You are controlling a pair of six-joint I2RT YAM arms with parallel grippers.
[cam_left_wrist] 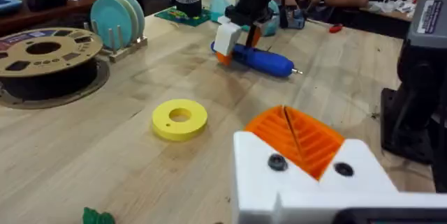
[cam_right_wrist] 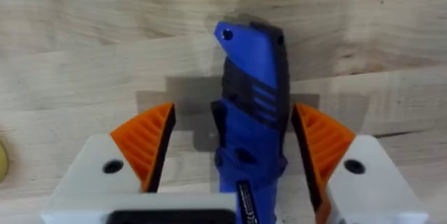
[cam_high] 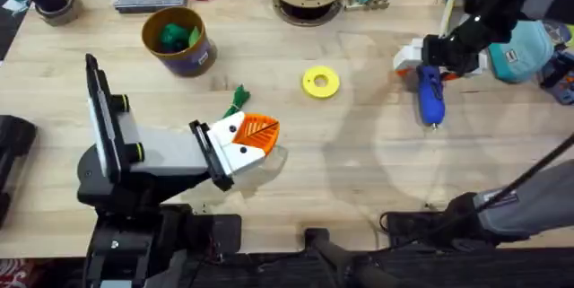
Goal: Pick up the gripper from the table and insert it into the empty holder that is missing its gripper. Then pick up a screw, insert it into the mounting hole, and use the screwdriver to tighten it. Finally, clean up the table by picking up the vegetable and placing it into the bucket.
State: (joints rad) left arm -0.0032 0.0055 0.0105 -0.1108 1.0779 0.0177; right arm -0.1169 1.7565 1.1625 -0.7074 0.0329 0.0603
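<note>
Blue screwdriver lies on the table toward its right edge, between the right tool's parted pads, positioned for a grasp. Left tool's state: cannot tell.

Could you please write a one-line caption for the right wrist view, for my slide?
Right gripper open, its orange ribbed pads straddling the blue pen-style screwdriver lying on the light wooden table.

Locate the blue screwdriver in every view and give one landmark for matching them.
Overhead: screwdriver right of centre, tip toward the arm bases.
Left wrist: screwdriver top centre, beyond the yellow disc.
Right wrist: screwdriver centred between the right gripper pads.
Shared landmark: yellow disc.
</note>
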